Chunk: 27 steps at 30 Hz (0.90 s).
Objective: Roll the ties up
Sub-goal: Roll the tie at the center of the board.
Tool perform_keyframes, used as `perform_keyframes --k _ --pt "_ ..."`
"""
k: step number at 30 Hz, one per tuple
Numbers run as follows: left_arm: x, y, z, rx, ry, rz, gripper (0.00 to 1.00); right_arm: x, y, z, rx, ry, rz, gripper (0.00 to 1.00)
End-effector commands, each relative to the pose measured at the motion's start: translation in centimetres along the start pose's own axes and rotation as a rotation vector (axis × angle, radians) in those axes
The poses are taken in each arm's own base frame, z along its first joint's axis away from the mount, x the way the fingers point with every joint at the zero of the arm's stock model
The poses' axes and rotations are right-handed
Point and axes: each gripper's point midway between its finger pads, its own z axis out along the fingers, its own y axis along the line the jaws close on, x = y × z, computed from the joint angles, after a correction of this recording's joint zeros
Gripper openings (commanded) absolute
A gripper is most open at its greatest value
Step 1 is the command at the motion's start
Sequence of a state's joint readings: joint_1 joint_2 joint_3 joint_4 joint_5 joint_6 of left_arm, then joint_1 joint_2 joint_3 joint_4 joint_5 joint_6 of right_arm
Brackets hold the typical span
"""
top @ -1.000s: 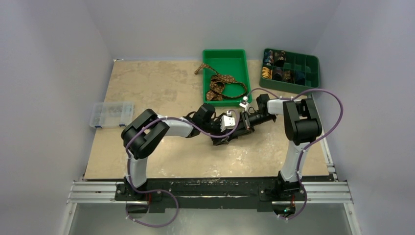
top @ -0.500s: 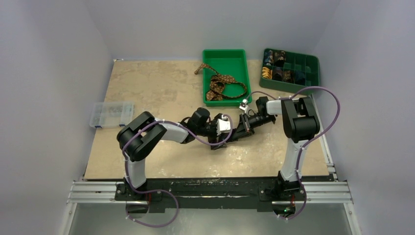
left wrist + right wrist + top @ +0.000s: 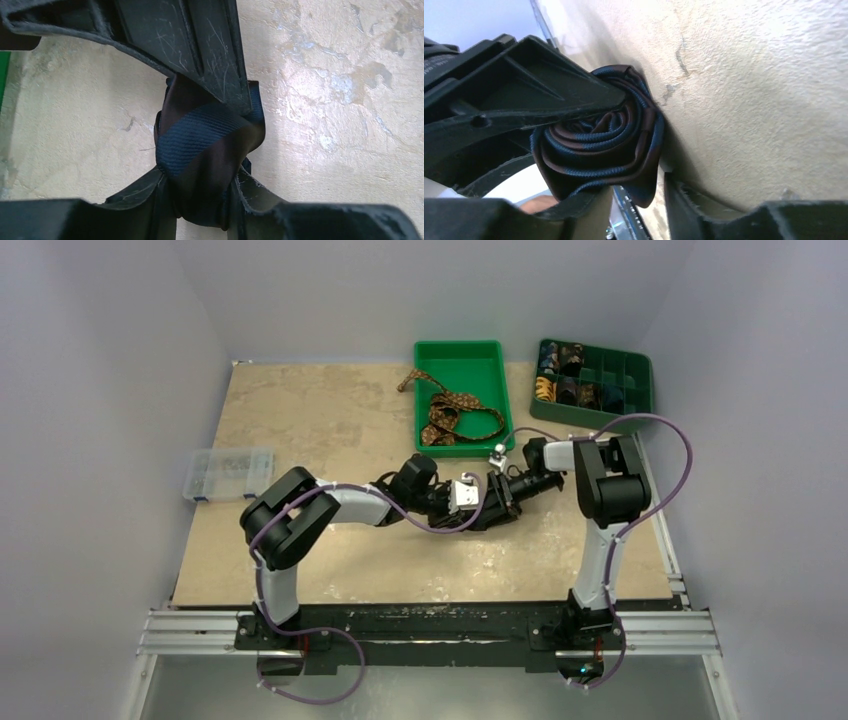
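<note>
Nearest, at 6 o'clock in the top view: silver aluminium rail carrying both arm bases, looped with purple cables.

Farther in, just toward 4 o'clock from the middle of the beige mottled tabletop: left gripper stretched in from 9 o'clock, right gripper stretched in from 2 o'clock, nose to nose.

Between the two, down at the tabletop: navy-and-brown striped fabric necktie, wound into a tight coil.

From the left wrist: coil clamped by the left gripper, black fingers pressed against it at 12 o'clock and 6 o'clock.

From the right wrist: spiral seen end-on, right gripper's jaws standing apart around it. One low at 7 o'clock, the other low at 5 o'clock, beside a loose hanging corner of the fabric. Squeezing or only lying against it: cannot tell.

Farther, at 9 o'clock by the table's edge: small clear plastic lidded box.

At 12 o'clock, by the far edge: bright green rectangular plastic tray. Inside it, a brown fabric necktie with small tan pattern, loose and unrolled, one end trailing over the tray's 9 o'clock rim onto the tabletop.

Farthest, at 1 o'clock: dark green plastic compartment organiser, small rolled ties in the cells on its 9 o'clock side. Patterns too small to tell.
</note>
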<state>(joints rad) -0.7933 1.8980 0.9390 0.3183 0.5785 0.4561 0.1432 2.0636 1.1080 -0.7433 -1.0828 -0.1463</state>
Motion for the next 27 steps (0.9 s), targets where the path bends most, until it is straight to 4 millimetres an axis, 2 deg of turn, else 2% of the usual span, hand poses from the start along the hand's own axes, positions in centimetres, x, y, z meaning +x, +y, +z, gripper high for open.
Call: perform_keyframes --k 1,3,5,8,12,15,20,27 --pt "0.5 -0.5 0.0 0.020 0.062 -0.039 0.16 -1.8 1.6 -1.9 0.038 -0.061 -0.120 0.53" --pt "1.0 -0.6 0.0 0.013 0.085 -0.068 0.13 -2.1 2.3 -3.1 0.064 -0.098 -0.148 0.58" --pt "1.4 -0.6 0.1 0.013 0.107 -0.096 0.13 -2.1 3.2 -4.0 0.073 -0.126 -0.160 0.58" --pt "1.4 -0.5 0.3 0.002 0.120 -0.115 0.12 -1.7 4.2 -4.2 0.052 -0.131 -0.142 0.55" --pt "1.4 -0.3 0.6 -0.005 0.133 -0.127 0.13 -1.7 4.7 -4.5 0.065 -0.154 -0.118 0.57" --pt "1.5 -0.4 0.8 -0.003 0.137 -0.129 0.16 -2.1 4.6 -4.0 0.084 -0.169 -0.067 0.59" --pt "1.2 -0.5 0.9 0.002 0.128 -0.119 0.18 -2.7 4.0 -2.4 0.154 -0.161 -0.064 0.59" --pt "1.0 -0.8 1.2 0.010 0.122 -0.119 0.18 -4.3 3.1 -1.1 0.226 -0.153 -0.048 0.62"
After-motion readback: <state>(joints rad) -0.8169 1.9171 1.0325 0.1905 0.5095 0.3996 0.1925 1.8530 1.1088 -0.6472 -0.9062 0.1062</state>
